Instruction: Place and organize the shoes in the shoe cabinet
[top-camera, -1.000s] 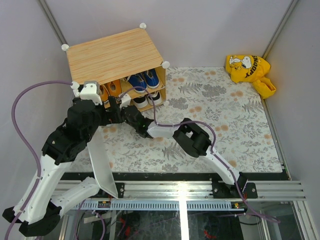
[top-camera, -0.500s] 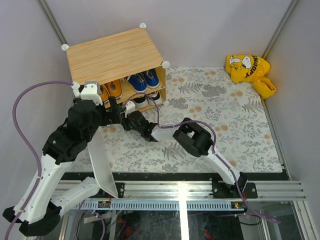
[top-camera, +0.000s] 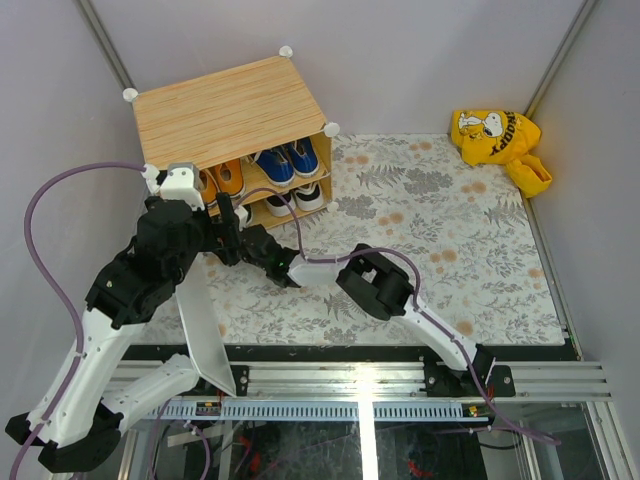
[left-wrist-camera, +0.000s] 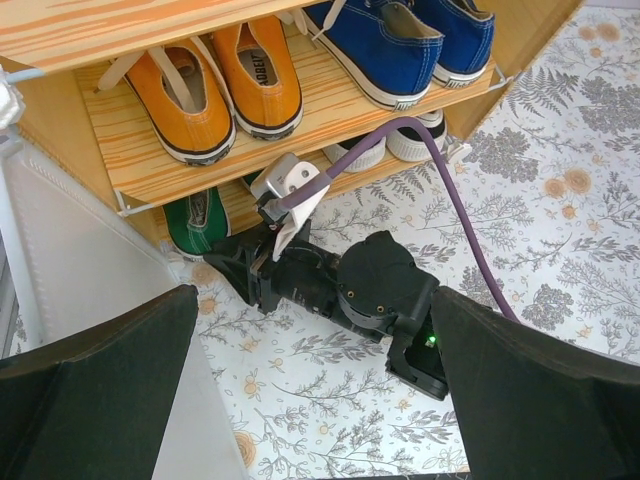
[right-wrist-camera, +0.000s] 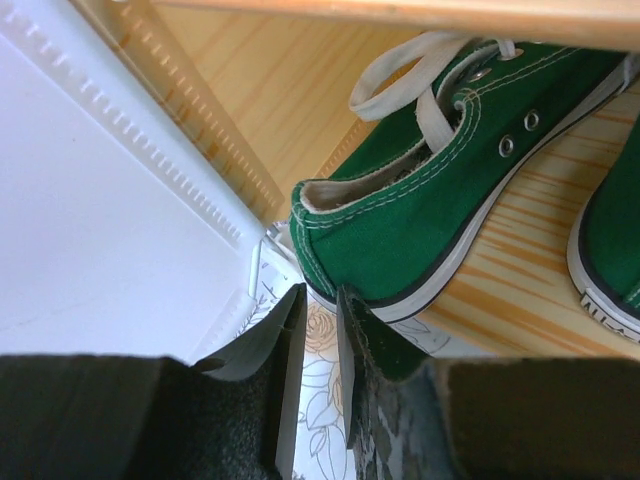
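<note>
Right hand (right-wrist-camera: 320, 300) is low at the front edge of the lower shelf (right-wrist-camera: 520, 290) of the shoe cabinet (top-camera: 225, 110), at its left end. Its two fingers (right-wrist-camera: 350, 360) are almost pressed together, with only a thin slit between them, and in the slit only the flowered desk (top-camera: 450, 240) shows. The tips are just under the heel of a green shoe (right-wrist-camera: 430, 230), which lies on the lower shelf with the heel over the shelf's edge. The right finger seems to touch its white sole. A second green shoe (right-wrist-camera: 612, 270) lies just beside it to the right.

On the left, the open white door panel (right-wrist-camera: 100, 200) stands close, so the room there is narrow.

The left hand (left-wrist-camera: 315, 330) hangs above the right wrist with its fingers spread wide and nothing between them. The purple cable (left-wrist-camera: 450, 200) curves in front of the lower shelf.

On the upper shelf (left-wrist-camera: 330, 100) the orange shoes (left-wrist-camera: 225, 80) and the blue shoes (left-wrist-camera: 400, 40) stand side by side, heels at the front edge. The white shoes (left-wrist-camera: 400, 145) are on the lower shelf, to the right.

To the right of the cabinet the desk is open up to the yellow bag (top-camera: 495, 135) in the far corner.
</note>
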